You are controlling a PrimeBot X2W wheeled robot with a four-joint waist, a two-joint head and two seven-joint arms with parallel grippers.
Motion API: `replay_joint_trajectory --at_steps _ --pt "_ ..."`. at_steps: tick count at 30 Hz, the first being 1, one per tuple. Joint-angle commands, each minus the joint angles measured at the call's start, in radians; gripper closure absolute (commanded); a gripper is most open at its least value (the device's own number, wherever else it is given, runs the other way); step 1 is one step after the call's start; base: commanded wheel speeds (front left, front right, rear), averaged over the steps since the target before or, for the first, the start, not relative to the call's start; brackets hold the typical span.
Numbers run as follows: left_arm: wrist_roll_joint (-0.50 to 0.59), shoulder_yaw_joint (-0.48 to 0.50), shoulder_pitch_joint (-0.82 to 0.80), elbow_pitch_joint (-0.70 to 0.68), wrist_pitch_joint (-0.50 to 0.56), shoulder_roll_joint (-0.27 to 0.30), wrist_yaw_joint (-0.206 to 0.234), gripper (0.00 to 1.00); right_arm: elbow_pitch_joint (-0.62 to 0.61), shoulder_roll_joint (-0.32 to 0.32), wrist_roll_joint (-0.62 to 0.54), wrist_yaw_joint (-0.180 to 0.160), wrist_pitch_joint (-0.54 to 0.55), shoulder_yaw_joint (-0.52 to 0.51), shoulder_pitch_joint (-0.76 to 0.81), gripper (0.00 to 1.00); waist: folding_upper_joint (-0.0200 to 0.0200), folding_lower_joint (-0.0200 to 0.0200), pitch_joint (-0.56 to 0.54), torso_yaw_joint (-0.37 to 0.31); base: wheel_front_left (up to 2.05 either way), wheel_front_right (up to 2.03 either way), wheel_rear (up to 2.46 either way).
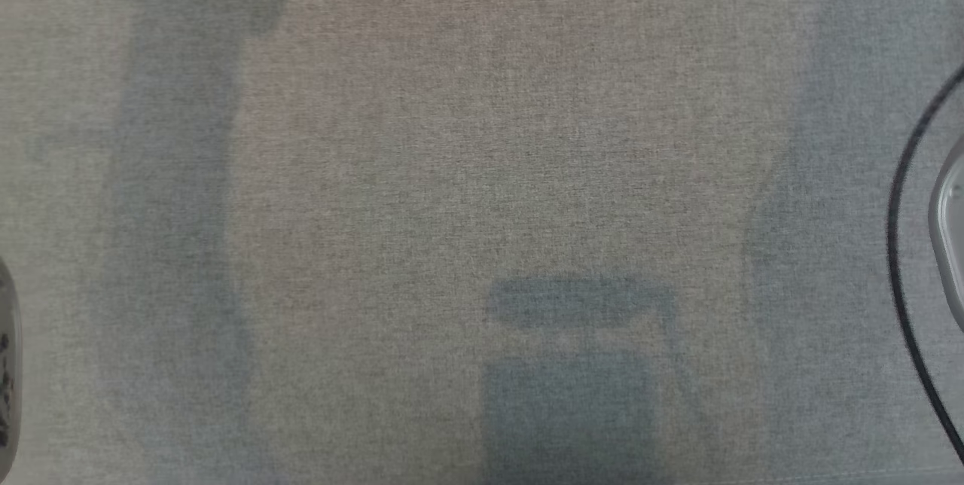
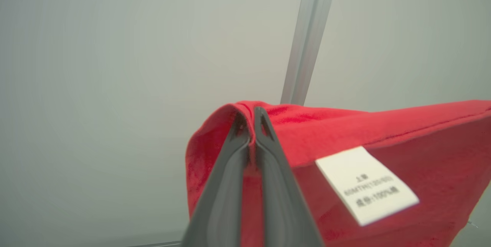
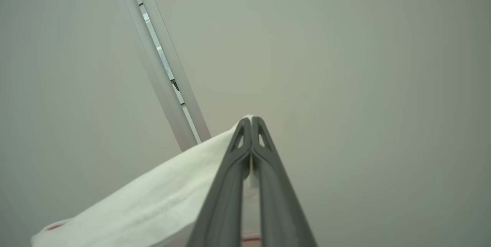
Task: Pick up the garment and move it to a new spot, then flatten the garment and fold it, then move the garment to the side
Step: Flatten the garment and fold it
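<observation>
garment (image 2: 383, 132): red cloth, held up in the air by one folded edge, with a plain pale wall behind it; the rest stretches away taut to one side of the pinched fold.
left hand (image 2: 250, 114): both dark fingers pressed together on the garment's top fold, pinching it right at the fingertips.
label (image 2: 366, 185): a white tag sewn onto the garment, just below its top hem and beside the pinched fold; the print is blurred but partly readable.
rail (image 2: 307, 36): a pale metal bar standing behind the garment, rising from its top fold.
right hand (image 3: 251, 120): fingers shut tight, pinching the top corner of a white cloth (image 3: 161, 201).
white cloth: it hangs down and away from the grip, with red trim at its lower edge; whether it is another part of the garment cannot be told.
desk (image 1: 452, 131): grey woven surface crossed by soft shadows.
cable (image 1: 900, 244): a thin black line curving over the desk; its place relative to the garment cannot be told.
</observation>
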Motion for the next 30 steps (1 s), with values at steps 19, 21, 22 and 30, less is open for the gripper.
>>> replay_joint_trajectory --at_steps 19,21,22,30 --pt "-0.159 -0.349 0.280 0.229 -0.526 0.176 -0.087 1.00 0.005 -0.147 0.404 0.000 -0.324 0.482 0.503 1.00 0.0112 -0.0003 -0.026 -0.119 0.00 0.00 0.00" --pt "-0.203 -0.390 0.419 0.201 -0.559 0.212 -0.087 1.00 -0.050 -0.166 0.453 0.000 -0.335 0.503 0.675 1.00 0.0112 -0.0003 -0.094 -0.119 0.00 0.00 0.00" --pt "-0.228 -0.401 0.475 0.174 -0.567 0.230 -0.087 1.00 -0.089 -0.185 0.466 0.000 -0.328 0.507 0.750 1.00 0.0112 -0.0003 -0.116 -0.117 0.00 0.00 0.00" --pt "-0.306 -0.397 0.973 0.008 -0.643 0.302 0.000 1.00 -0.262 -0.198 0.496 0.000 -0.287 0.431 1.295 1.00 0.0112 -0.0003 -0.297 -0.116 0.00 0.00 0.00"
